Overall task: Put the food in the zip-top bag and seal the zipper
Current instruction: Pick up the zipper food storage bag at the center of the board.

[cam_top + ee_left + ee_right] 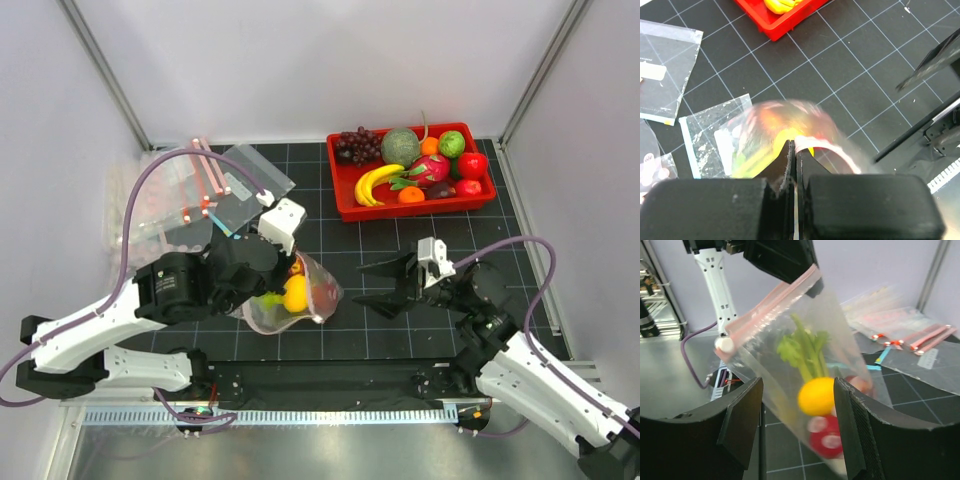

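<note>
Clear soft plastic zip-top bag (300, 300) hangs above the black gridded mat (400, 245), between the two arms. Bare mat on its right up to the right gripper (384, 286), which is near it but apart. Red plastic tray (420, 209) of toy fruit is well apart, at the back, just right of centre. The flat pile of spare clear bags (200, 195) lies just behind the left arm, so the left side is tight.

Right wrist view only: the bag hangs tilted, with the leafy pale-green celery stalk (802, 352) upright inside. The round yellow lemon (816, 396) is below it and a red round toy fruit (827, 440) is under that. The pale pink zipper strip (772, 297) runs along the top edge. Can't tell if it's sealed. The bag's bottom is cut off there.

Left wrist view: the bag is a blur, contents unreadable.

Left gripper (792, 147): jaws pressed together, pinching the bag at the zipper strip.

Right gripper: fingers (745, 415) spread wide, holding nothing, bag framed between them without contact.
</note>
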